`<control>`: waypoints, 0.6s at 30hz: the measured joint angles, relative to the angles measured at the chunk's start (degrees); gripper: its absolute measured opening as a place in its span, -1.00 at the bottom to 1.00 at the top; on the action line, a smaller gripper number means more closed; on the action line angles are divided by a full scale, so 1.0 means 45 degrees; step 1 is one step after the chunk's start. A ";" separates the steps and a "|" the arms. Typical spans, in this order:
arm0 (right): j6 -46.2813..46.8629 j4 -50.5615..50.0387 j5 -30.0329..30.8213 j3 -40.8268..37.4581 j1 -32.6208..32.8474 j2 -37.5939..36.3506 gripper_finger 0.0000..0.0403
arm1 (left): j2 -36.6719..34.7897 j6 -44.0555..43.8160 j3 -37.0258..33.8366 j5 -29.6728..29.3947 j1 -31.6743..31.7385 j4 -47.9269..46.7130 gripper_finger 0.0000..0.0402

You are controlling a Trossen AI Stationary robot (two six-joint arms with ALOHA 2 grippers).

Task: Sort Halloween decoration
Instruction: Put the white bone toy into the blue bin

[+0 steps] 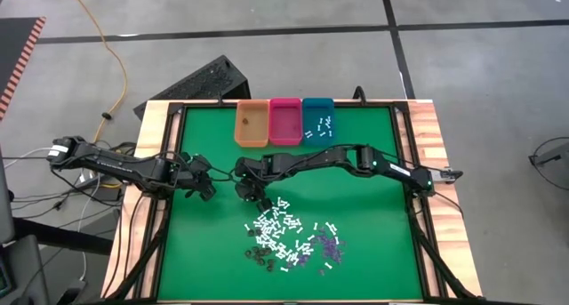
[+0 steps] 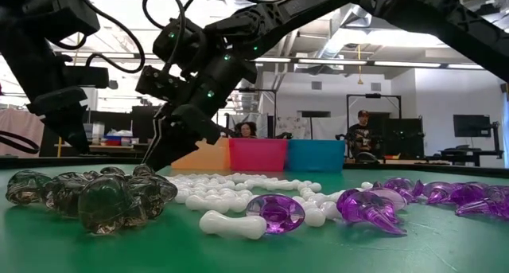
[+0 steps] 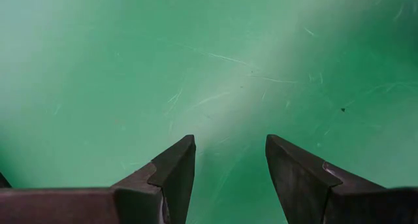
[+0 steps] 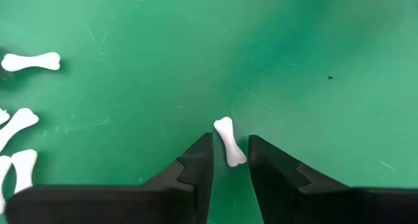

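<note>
Right hand low over green bench, fingers narrowed around white bone, contact unclear. Left hand released, empty.

Robotics lab: concrete floor, monitors on stands (seated people behind).

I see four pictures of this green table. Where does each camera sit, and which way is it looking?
High view: above, looking straight down on the green table, three bins and both arms.
Low view: at table height, looking across the pieces to the room; both arms reach down.
Left wrist view: on the left arm, facing bare mat past the open left tool.
Right wrist view: on the right arm, its right tool around a white bone.
Shared: high and low views both show the orange bin.
</note>
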 joint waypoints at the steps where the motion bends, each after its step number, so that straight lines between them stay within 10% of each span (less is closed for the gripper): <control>1: -0.0005 -0.0022 -0.0032 0.0000 -0.0009 0.0013 -0.40 | 0.0000 0.0000 0.0000 0.0000 0.0003 0.0005 -0.11; 18: 0.0341 -0.0489 -0.0088 0.0005 -0.0082 0.0124 -0.82 | 0.0000 -0.0024 0.0000 0.0000 -0.0001 0.0015 -0.11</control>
